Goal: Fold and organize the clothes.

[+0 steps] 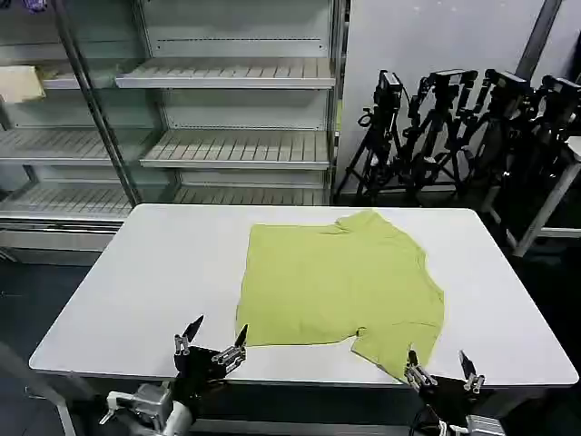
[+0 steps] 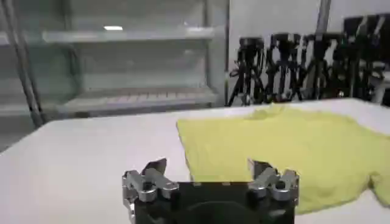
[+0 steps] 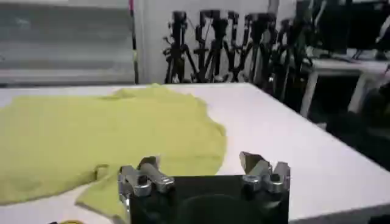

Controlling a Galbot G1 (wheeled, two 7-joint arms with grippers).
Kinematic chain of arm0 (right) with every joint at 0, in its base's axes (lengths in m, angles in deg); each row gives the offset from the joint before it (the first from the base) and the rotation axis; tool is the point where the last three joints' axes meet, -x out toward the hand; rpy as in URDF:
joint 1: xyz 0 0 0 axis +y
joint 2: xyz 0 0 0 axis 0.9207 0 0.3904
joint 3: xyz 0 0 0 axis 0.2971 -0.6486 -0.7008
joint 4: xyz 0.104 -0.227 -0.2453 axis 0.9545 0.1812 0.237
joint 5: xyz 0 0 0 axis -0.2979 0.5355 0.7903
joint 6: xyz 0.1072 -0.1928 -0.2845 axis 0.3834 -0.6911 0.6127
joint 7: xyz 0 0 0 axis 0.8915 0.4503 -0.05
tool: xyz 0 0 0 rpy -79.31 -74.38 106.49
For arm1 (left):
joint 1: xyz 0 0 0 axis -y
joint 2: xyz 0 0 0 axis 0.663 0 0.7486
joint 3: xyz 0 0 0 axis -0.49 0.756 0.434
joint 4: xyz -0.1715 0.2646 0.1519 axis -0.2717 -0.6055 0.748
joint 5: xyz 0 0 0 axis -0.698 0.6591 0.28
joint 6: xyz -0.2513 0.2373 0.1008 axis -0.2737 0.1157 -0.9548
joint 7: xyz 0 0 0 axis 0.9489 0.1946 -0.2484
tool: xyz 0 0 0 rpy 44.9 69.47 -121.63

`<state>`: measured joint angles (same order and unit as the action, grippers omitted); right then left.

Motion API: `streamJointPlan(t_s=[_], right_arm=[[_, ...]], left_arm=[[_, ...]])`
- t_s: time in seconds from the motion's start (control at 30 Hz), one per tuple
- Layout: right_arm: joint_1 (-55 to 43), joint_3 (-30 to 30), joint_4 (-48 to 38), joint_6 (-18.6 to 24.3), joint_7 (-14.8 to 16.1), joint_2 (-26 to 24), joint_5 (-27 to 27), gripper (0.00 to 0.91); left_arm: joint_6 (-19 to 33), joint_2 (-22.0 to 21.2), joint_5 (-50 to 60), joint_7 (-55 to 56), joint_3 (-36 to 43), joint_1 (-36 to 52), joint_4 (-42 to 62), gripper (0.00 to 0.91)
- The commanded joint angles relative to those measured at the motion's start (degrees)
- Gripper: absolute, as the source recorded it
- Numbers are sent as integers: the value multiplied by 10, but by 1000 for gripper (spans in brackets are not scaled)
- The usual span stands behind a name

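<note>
Head view shows the lime yellow-green T-shirt (image 1: 336,286) lying spread on the white table (image 1: 154,272), a little toward my right side, with the collar toward my right and the bottom hem on my left. One sleeve hangs toward the near table edge, just beside my right gripper (image 1: 444,370). The body looks narrower on my left, with a straight edge there, which is the bottom hem, not a fold. I think the shirt lies flat and centred so that both my arms can reach its near corners equally. My left gripper (image 1: 213,338) waits at the near table edge, close to the near corner of the hem. Its fingers are spread wide and they hold nothing; they do not touch the cloth. My right gripper is also wide apart and empty, hovering at the table edge, with the sleeve just in front of it. Behind the table stand empty metal shelves (image 1: 236,109) and a group of black tripods (image 1: 454,127), well apart from the work.
</note>
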<state>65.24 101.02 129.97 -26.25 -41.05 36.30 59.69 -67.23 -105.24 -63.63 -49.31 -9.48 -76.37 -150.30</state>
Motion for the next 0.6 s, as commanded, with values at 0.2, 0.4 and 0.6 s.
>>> streamJointPlan(t_s=[0.2, 0.4, 0.6], right_arm=[[-10, -14, -34, -18, -8, 4, -7, 907], [-15, -25, -48, -17, -6, 13, 1, 776], [-15, -34, -49, -16, -2, 15, 3, 0]], left_arm=[[-30, 24, -25, 19, 70, 72, 94, 907], [-30, 20, -36, 24, 79, 79, 106, 50], [-30, 20, -51, 30, 82, 79, 106, 20]])
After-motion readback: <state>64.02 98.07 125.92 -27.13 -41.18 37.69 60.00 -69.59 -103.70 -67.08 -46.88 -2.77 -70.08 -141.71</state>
